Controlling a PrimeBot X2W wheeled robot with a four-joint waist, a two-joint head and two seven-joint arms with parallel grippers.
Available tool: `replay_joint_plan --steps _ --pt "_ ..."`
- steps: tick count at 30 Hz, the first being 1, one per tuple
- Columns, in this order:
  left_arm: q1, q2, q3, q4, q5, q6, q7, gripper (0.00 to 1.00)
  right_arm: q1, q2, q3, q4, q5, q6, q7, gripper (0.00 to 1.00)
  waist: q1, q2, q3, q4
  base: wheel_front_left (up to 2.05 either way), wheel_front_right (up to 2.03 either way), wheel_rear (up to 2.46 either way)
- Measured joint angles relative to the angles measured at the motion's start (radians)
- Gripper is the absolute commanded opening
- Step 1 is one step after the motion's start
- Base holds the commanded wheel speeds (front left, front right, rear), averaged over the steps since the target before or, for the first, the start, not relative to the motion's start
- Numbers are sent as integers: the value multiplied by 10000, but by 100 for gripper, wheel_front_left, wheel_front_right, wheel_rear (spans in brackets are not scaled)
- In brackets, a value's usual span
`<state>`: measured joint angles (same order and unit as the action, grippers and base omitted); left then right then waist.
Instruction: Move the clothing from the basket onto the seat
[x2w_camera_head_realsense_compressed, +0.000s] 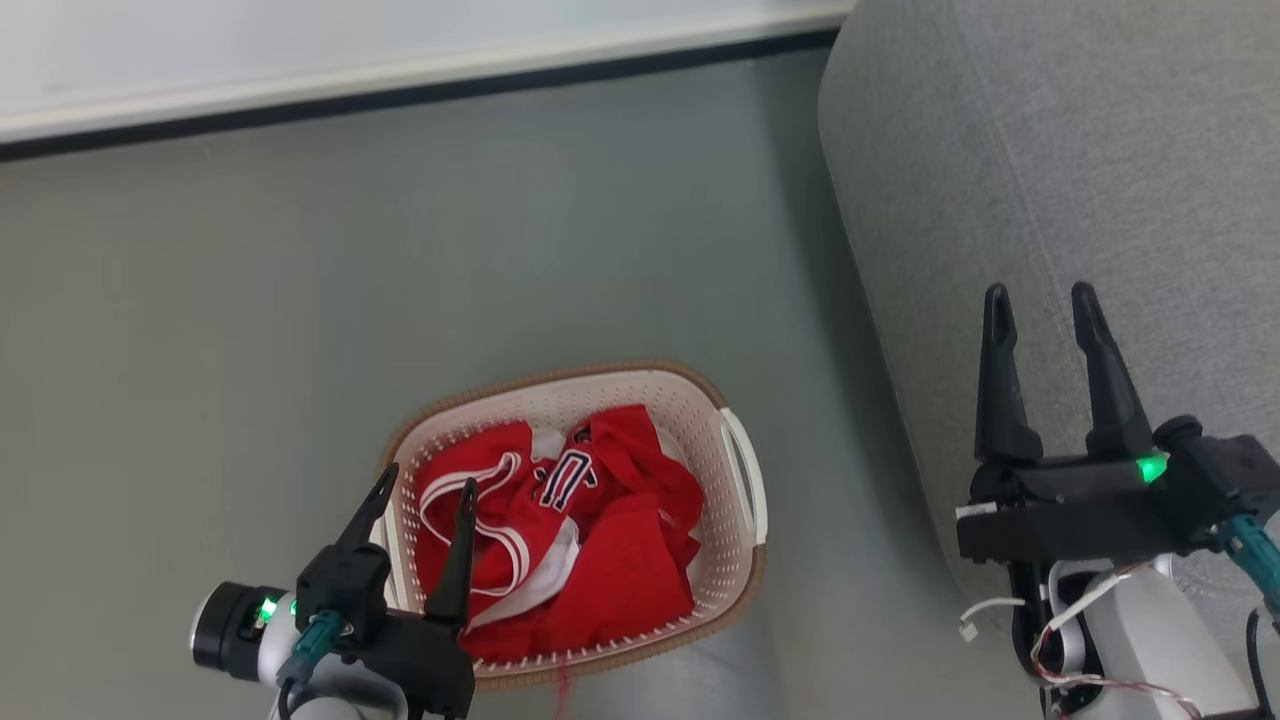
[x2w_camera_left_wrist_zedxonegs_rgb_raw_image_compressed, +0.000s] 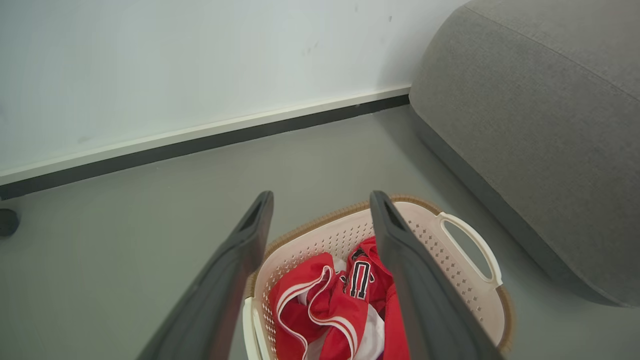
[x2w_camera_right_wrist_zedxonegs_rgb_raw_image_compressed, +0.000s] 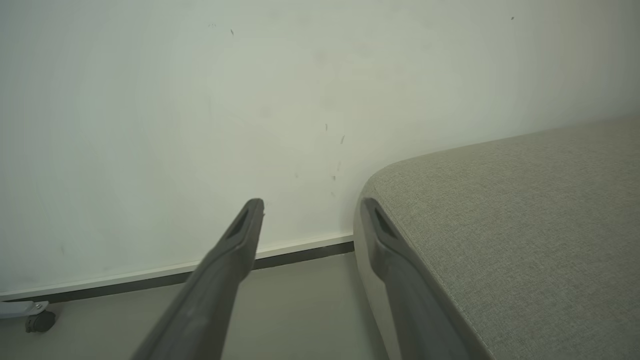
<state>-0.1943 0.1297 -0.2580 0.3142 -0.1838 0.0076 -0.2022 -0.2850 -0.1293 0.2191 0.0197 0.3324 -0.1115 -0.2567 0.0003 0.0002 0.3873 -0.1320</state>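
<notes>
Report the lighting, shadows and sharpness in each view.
Head view: soft, even light, no glare, a faint shadow on the floor along the seat. Left wrist view: the near fingers loom large and soft-edged, while the clothing in the basket stays sharp. Right wrist view: dimmer, with a yellow-green cast on the wall.

The left tool (x2w_camera_head_realsense_compressed: 428, 478) and the right tool (x2w_camera_head_realsense_compressed: 1040, 292) each have two long, tapered matte-black fingers (x2w_camera_head_realsense_compressed: 1000, 380) on a blocky black base (x2w_camera_head_realsense_compressed: 1060, 520) with a small green light (x2w_camera_head_realsense_compressed: 1152, 468). A teal cable plug (x2w_camera_head_realsense_compressed: 318, 635) enters each base. The forearms (x2w_camera_head_realsense_compressed: 1150, 620) are glossy white, and thin red-and-white wires (x2w_camera_head_realsense_compressed: 1075, 600) loop at the right wrist.
</notes>
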Motion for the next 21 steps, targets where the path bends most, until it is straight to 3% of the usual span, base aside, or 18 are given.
replay_joint_plan --steps 21 --pt "-2215 -15 -819 2021 654 -606 606 100 -2450 322 -184 -608 0 2 -2 100 -1 1 3152 -472 0 0 0"
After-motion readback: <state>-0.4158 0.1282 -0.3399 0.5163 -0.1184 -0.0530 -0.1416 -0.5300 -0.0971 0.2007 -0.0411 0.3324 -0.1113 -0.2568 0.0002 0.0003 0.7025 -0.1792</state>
